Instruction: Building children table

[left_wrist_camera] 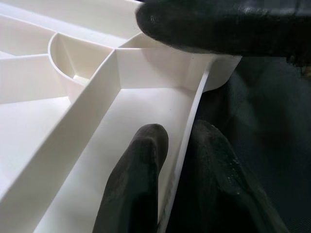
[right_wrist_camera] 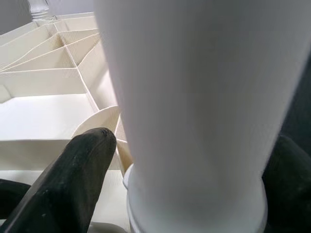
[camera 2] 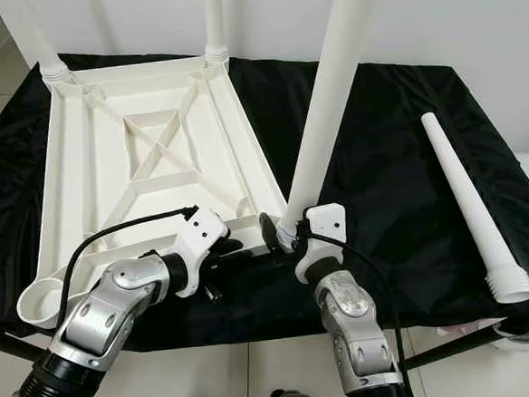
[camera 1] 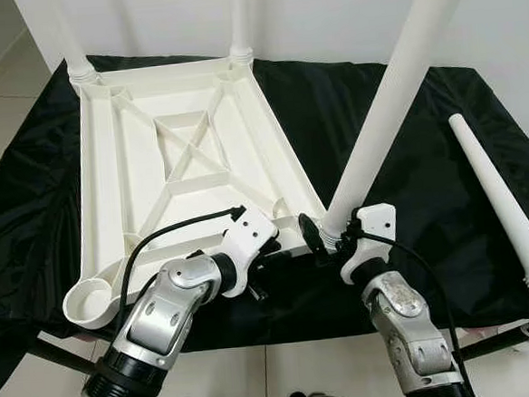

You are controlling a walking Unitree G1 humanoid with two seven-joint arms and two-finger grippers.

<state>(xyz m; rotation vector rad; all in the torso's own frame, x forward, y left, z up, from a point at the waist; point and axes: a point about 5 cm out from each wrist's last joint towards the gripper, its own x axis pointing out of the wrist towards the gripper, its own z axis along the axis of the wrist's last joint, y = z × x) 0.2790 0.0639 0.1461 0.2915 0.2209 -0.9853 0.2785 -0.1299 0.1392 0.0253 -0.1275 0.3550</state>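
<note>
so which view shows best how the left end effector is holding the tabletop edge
The left wrist view: its fingers straddle the thin side wall of the upturned tabletop, one inside, one outside. The two eye views show the left end effector from above at the near rim, the pinch hidden by its white housing. The right wrist view shows the leg instead.

Bright even indoor light, soft shadows, wrist views blurred close-up

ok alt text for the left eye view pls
The right gripper is open around a white table leg at the near right corner socket of an upturned white tabletop, while the left gripper clamps the rim there. A loose leg lies on the black cloth.
</note>
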